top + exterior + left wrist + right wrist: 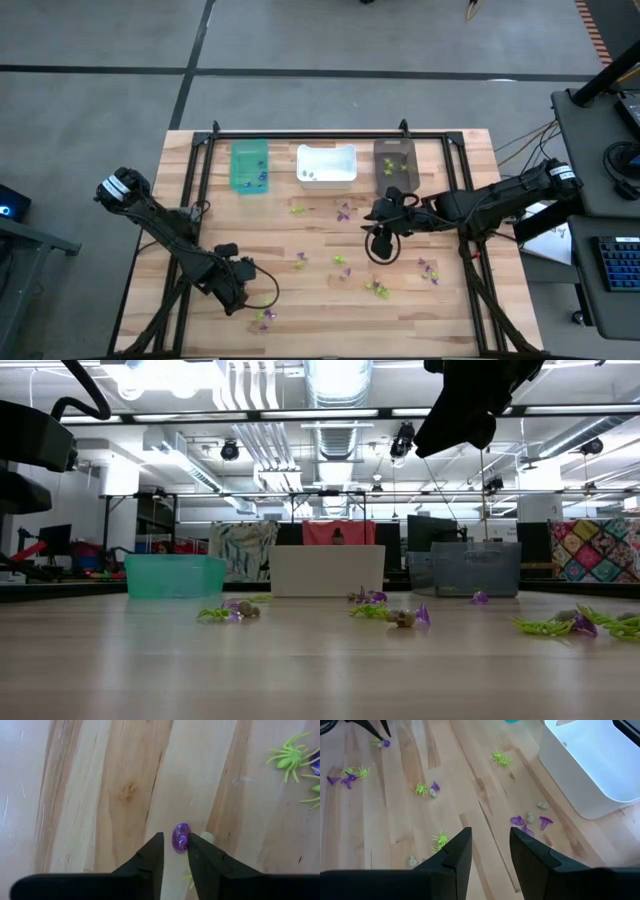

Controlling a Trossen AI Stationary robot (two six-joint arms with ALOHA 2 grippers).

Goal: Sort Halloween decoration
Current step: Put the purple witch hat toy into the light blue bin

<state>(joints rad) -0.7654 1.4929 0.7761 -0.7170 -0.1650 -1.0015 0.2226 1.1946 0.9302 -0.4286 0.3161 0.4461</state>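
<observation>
While its jaws narrow around a purple trinket (180,838), the left gripper (243,283) works low over the near-left part of the wooden table (310,300), at about seven o'clock from the table's centre. Seen from the left wrist, the small rounded bead sits right at the tips of the two dark fingers (151,857), between them and touching or nearly touching the inner faces; whether the pinch is already firm cannot be told. A pale piece (206,837) lies just beside the bead, against one finger, and could get caught in the same squeeze. Two green spiders (290,757) lie well apart from the fingers, but the legs of another show right beside the right-hand finger.

Toward the middle, more purple, green and greyish pieces dot the boards, with a cluster (378,289) at about five o'clock. The right gripper (383,243) hangs above the table at roughly two o'clock from centre, fingers spread with nothing between them and purple and greyish pieces near the right-hand tip.

Along the far edge stand three bins in a row: teal bin (250,167) at eleven o'clock, white bin (327,167) at twelve, dark bin (395,163) at one. Of the two arms, the left is plainly nearer the purple bead, and lifting it cleanly looks to hinge on keeping the bead centred between the tips.
</observation>
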